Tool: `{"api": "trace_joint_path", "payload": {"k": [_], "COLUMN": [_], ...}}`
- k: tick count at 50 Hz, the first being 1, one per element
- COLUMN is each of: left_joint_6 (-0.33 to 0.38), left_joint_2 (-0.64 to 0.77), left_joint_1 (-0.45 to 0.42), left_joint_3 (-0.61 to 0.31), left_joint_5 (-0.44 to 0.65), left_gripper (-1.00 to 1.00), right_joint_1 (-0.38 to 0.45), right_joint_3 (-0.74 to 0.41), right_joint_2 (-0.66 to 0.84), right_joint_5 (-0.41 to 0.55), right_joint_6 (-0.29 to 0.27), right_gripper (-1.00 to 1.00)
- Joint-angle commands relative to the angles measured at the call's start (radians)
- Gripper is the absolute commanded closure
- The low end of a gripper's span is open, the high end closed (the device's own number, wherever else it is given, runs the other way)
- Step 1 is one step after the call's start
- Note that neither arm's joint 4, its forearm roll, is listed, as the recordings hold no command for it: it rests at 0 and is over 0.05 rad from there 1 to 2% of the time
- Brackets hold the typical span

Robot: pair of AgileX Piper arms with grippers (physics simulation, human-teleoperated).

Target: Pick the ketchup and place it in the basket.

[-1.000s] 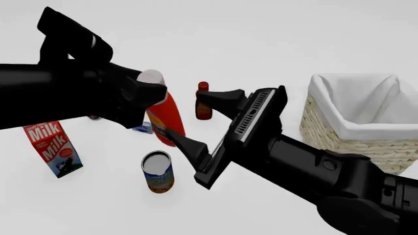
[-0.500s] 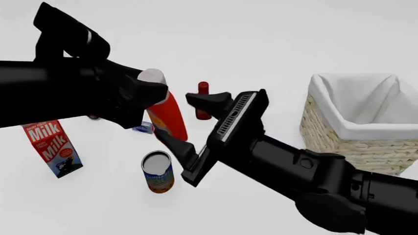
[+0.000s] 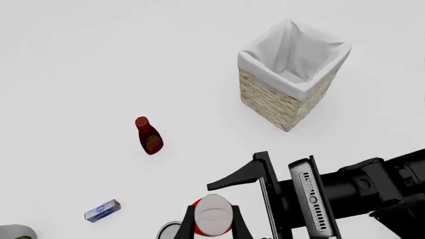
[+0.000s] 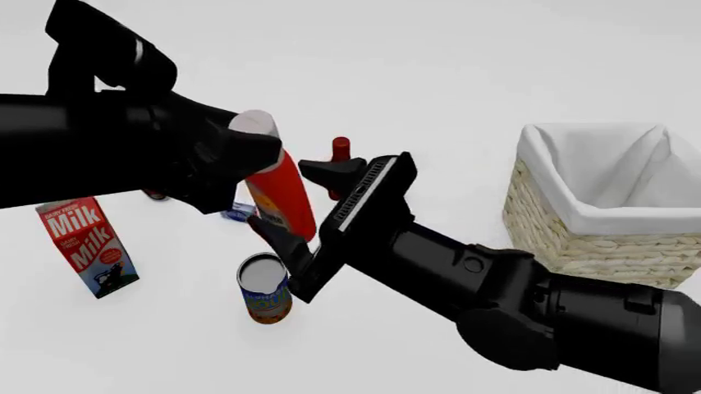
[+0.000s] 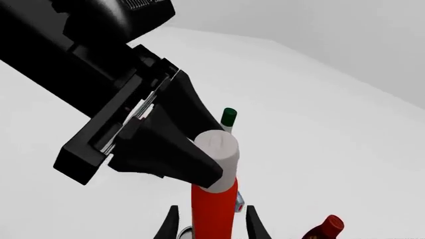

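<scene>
The ketchup (image 4: pixel 282 197), a red-orange bottle with a pale cap, hangs tilted in the front view. My left gripper (image 4: pixel 254 148) is shut on its cap end. In the left wrist view the cap (image 3: pixel 212 213) sits between the left fingers (image 3: pixel 186 225). My right gripper (image 4: pixel 295 201) is open, one finger on each side of the bottle's body. The right wrist view shows the ketchup (image 5: pixel 214 209) between the right fingers (image 5: pixel 171 221). The wicker basket (image 4: pixel 597 238) with its white liner stands apart at the right, also seen as the basket (image 3: pixel 275 104) from the left wrist.
A milk carton (image 4: pixel 88 246) stands at the left and an open can (image 4: pixel 265 287) stands below the ketchup. A small dark-red bottle (image 3: pixel 149 137) and a small blue box (image 3: pixel 101 210) lie behind. A green-capped bottle (image 5: pixel 228 118) shows past the ketchup's cap.
My right gripper has moved left, and its open fingers have come around the ketchup's body. The left arm has risen slightly with the bottle.
</scene>
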Motion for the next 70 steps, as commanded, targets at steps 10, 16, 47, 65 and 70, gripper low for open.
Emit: {"api": "trace_joint_path", "payload": {"k": [10, 16, 47, 65, 70], "left_joint_6": [0.006, 0.001, -0.052, -0.111, -0.144], "left_joint_2": [-0.006, -0.007, 0.005, -0.061, -0.101], "left_joint_1": [-0.002, -0.002, -0.016, -0.001, 0.047], "left_joint_3": [-0.005, -0.001, -0.060, -0.178, -0.188], "left_joint_5": [-0.001, -0.008, -0.119, -0.122, -0.132], "left_gripper": [1.00, 1.00, -1.00, -1.00, -1.00], "right_joint_1": [-0.006, -0.008, -0.023, -0.067, -0.084], "right_joint_3": [-0.021, -0.014, 0.016, 0.048, 0.050], "right_joint_2": [0.055, 0.049, 0.009, -0.041, -0.075], "right_joint_5": [-0.028, -0.030, -0.031, -0.036, -0.018], "right_joint_6": [-0.001, -0.009, -0.026, -0.013, -0.014], "right_gripper": [1.00, 1.00, 1.00, 1.00, 1.00]}}
